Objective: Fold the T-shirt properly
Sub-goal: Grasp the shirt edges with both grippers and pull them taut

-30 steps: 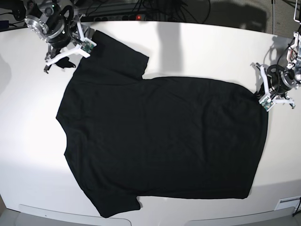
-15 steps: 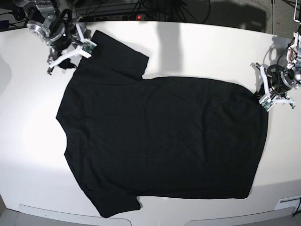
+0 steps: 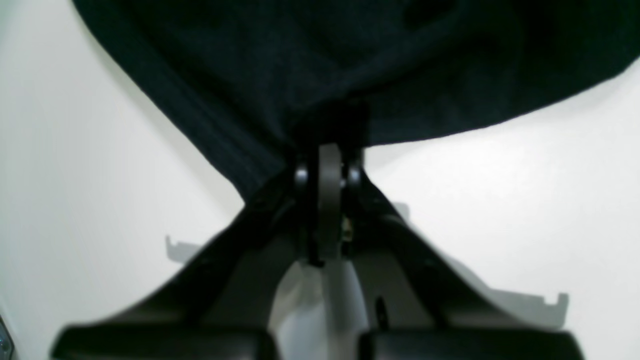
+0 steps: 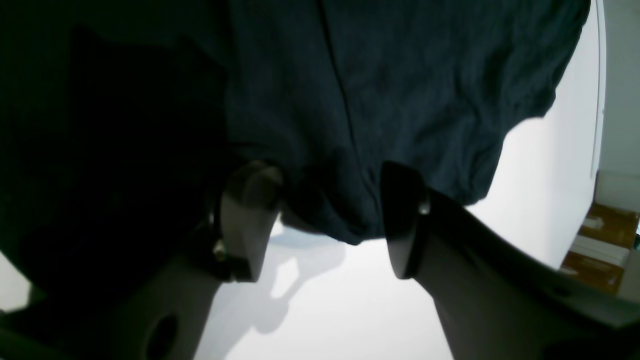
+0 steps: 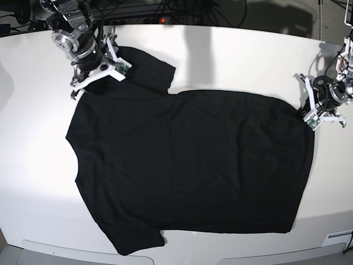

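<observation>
Your left claw (image 3: 320, 165): closed on the near-side gathered cloth of the black T-shirt (image 5: 193, 160). Your right claw (image 4: 325, 215): jaws wide, at the sleeve end. The T-shirt: one item, plain side showing, spread across your white counter (image 5: 33, 182), sleeve folds visible.

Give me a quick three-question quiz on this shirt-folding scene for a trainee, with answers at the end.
1. True or false: the black T-shirt shows its plain side up.
2. Which gripper has its fingers closed on the cloth?
A) left
B) right
3. Fill in: the right gripper has its fingers spread ____.

Key: 1 true; 2 A, the left gripper; 3 apart.
</observation>
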